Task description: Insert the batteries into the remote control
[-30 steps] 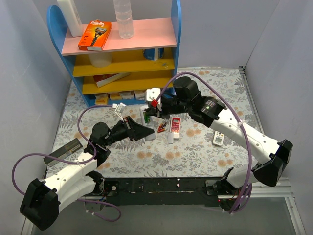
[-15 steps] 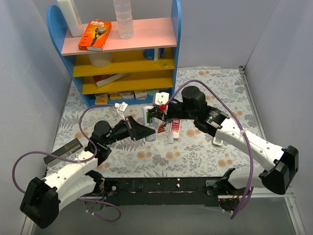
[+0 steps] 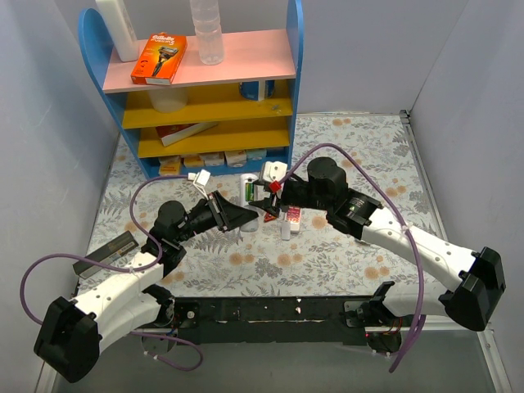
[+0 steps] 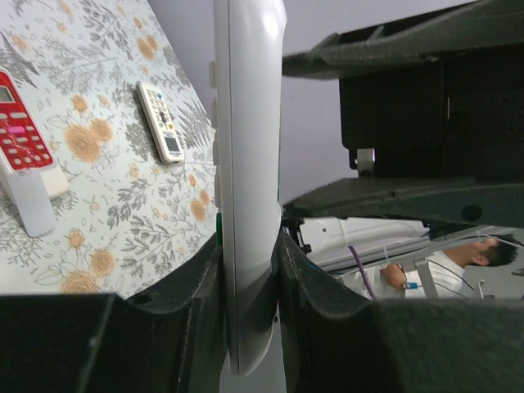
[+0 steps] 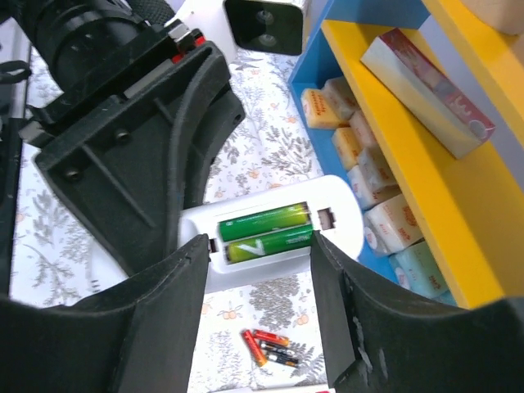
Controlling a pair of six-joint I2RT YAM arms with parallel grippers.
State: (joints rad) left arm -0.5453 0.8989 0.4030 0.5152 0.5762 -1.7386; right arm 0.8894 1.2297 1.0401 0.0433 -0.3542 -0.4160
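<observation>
My left gripper (image 4: 248, 266) is shut on the white remote control (image 4: 246, 147), holding it off the table; it shows edge-on between the pads. In the right wrist view the remote control (image 5: 336, 214) faces me with its back compartment uncovered, and two green batteries (image 5: 266, 232) lie side by side in it. My right gripper (image 5: 255, 255) hangs open just above that compartment, with nothing between its fingers. Loose red and dark batteries (image 5: 277, 347) lie on the floral mat below. From above, the right gripper (image 3: 264, 198) sits close over the remote control (image 3: 245, 190), beside the left gripper (image 3: 237, 217).
A red-and-white remote (image 4: 20, 131) and a narrower white remote (image 4: 160, 121) lie on the mat. A small white slab (image 4: 33, 211) lies by the red one. The blue, yellow and pink shelf (image 3: 205, 90), with small packets (image 5: 368, 176) on its bottom level, stands right behind.
My right gripper's jaws have spread open, and its arm has shifted to the right and lowered. The left arm has kept the remote control nearly still.
</observation>
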